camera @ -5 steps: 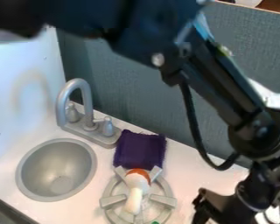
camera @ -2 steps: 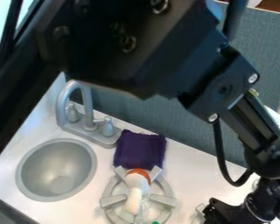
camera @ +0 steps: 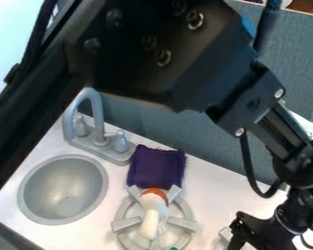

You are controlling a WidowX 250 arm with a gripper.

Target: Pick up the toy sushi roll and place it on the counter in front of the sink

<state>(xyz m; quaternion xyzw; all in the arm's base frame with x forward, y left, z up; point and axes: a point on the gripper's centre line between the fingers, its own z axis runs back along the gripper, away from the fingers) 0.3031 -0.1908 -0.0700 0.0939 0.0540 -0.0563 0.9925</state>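
1. Hanging at view's lower R, over the white worktop (camera: 208,195), the black two-finger pincer (camera: 254,235) sits nr the bottom edge; can't tell if it's apart, together or clamped on anything.
2. Nearest it: a pale grey piece (camera: 225,235), just to its L, partly hidden.
3. White toy w/ rounded orange-brown end (camera: 152,215): lying on the round grey burner w/ raised bars (camera: 125,223), bottom ctr, L of pincer & well apart from it. Small green spot (camera: 173,248) at burner's lower edge.
4. Dark purple cloth, approx. square w/ frayed edges (camera: 156,167): flat on worktop, just behind burner, btwn it & back panel.
5. Oval grey sink (camera: 41,188): set into worktop, view's L. Behind it, grey curved faucet (camera: 98,112) on a base plate, w/ 2 knobs.
6. Surface: white, smooth, runs diag. across view; dark grey strip (camera: 6,238) at lower L corner.
7. Room: grey-blue textured back panel (camera: 290,73) rises behind worktop; pale wall (camera: 9,36) upper L; brown patch (camera: 307,6) top R corner. Black arm (camera: 146,58) spans the upper part, w/ loose black cable (camera: 249,166) at R.
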